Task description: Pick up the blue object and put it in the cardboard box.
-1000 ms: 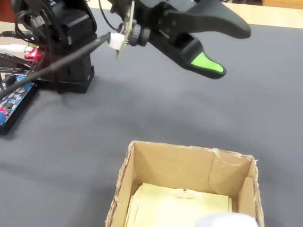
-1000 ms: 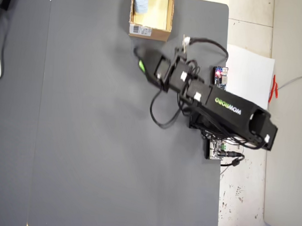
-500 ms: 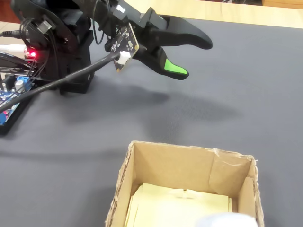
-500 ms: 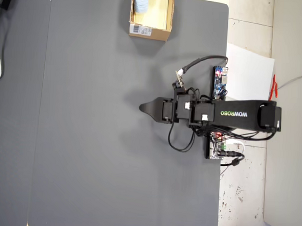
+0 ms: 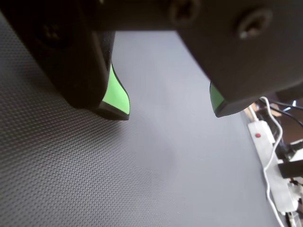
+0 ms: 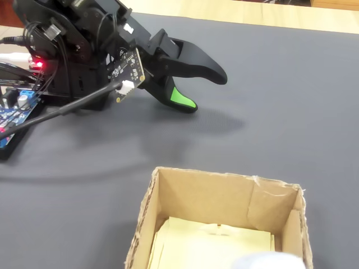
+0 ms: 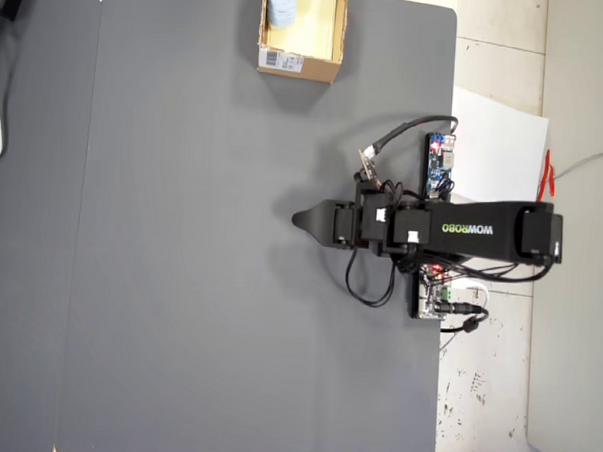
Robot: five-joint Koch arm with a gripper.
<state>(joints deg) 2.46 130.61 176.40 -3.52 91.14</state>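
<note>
Tool: the tool [image 5: 170, 111] hangs low over the dark mat [image 5: 94, 179] with its two green-lined tips spread apart and bare mat showing between them; nothing is held. A fixed view [image 6: 205, 89] shows the same gap, one tip above the other.
Arm: the arm [image 7: 481, 231] lies drawn in toward its base at the table's edge, tool pointing out across the mat.
Under the tool: only mat surface and a faint shadow; no object within reach of the tips.
Blue object: a pale bluish block [image 7: 282, 3] lies inside the cardboard box, against one inner wall; in the fixed view a whitish-blue edge [image 6: 263, 260] shows at the bottom of the box interior, cut off by the frame.
Cardboard box: the cardboard box [image 7: 335, 32] stands well apart from the tool, off to one side and beyond its tip, barcode label on the outer wall facing the arm's side; its rim [image 6: 224, 175] is open and upright.
Step in hand: judged as after release, the arm sitting near rest, the placement apparently done.
Next move: none appears needed beyond staying clear of the box; confirming that the block rests fully inside would call for a better look, since both views show only part of it.
Beside the table: a white power strip [image 5: 265, 146] with cables lies past the mat edge.
</note>
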